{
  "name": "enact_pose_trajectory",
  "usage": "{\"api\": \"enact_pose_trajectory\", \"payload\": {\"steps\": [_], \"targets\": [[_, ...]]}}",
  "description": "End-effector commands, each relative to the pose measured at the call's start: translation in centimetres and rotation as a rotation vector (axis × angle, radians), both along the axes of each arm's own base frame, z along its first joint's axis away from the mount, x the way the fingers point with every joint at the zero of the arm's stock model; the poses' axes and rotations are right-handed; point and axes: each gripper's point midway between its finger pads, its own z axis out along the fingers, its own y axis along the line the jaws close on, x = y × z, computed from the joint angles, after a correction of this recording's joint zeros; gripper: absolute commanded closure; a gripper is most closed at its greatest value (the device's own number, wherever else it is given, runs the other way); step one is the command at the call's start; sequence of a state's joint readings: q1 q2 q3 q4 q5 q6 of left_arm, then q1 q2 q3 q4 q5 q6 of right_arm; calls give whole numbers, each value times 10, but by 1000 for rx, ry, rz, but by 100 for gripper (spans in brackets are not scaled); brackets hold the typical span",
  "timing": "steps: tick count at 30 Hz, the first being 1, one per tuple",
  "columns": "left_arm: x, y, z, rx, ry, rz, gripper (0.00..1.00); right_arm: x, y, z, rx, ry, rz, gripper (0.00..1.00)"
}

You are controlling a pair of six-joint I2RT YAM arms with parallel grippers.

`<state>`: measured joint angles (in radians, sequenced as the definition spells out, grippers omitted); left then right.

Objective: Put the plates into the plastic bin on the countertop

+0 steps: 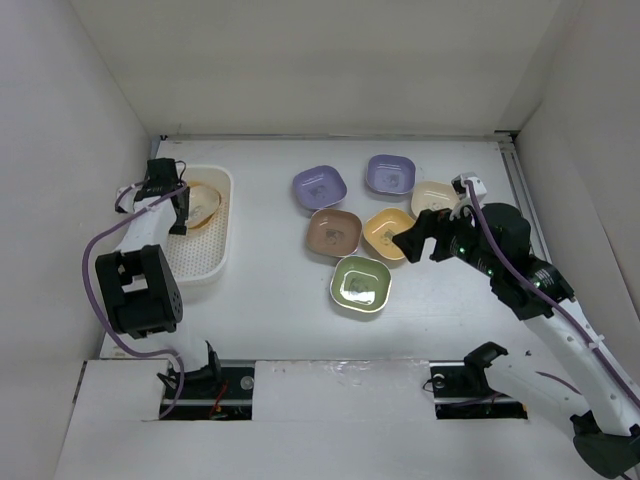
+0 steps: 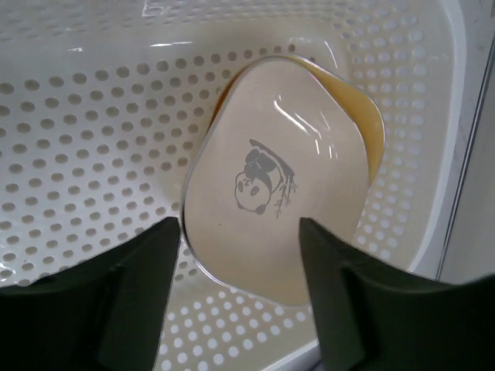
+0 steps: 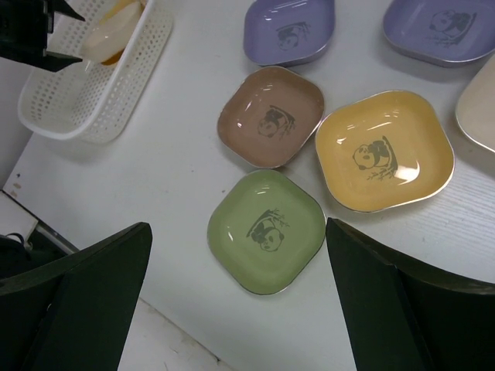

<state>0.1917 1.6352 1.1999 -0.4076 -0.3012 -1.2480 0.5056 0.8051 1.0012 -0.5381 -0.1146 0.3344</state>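
Fingers (image 2: 139, 294) of the left claw (image 2: 240, 224) spread wide, empty, over a cream plate (image 2: 263, 139) leaning on an orange plate (image 2: 363, 116) in the bin (image 2: 77, 116); the right claw (image 3: 238, 228) gapes empty above the yellow plate (image 3: 271, 205).

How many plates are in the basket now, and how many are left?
Two are in the bin: a cream plate resting on an orange-yellow plate, under the open left gripper. The open right gripper holds nothing. Six wait on the countertop: two lavender, brown, yellow, another cream, green.
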Motion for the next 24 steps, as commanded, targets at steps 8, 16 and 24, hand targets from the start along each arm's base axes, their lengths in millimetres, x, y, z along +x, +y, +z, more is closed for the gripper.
{"api": "enact_pose_trajectory", "payload": {"steps": [8,16,24], "targets": [[-3,-15,65,32,-190,-52,0,0,4,15,28,-50,7,0],[7,-74,136,144,-376,-437,0,4,-3,12,11,-50,-37,0],[1,-268,102,333,-218,-1114,0,-1,-24,33,23,-92,-133,0]]}}
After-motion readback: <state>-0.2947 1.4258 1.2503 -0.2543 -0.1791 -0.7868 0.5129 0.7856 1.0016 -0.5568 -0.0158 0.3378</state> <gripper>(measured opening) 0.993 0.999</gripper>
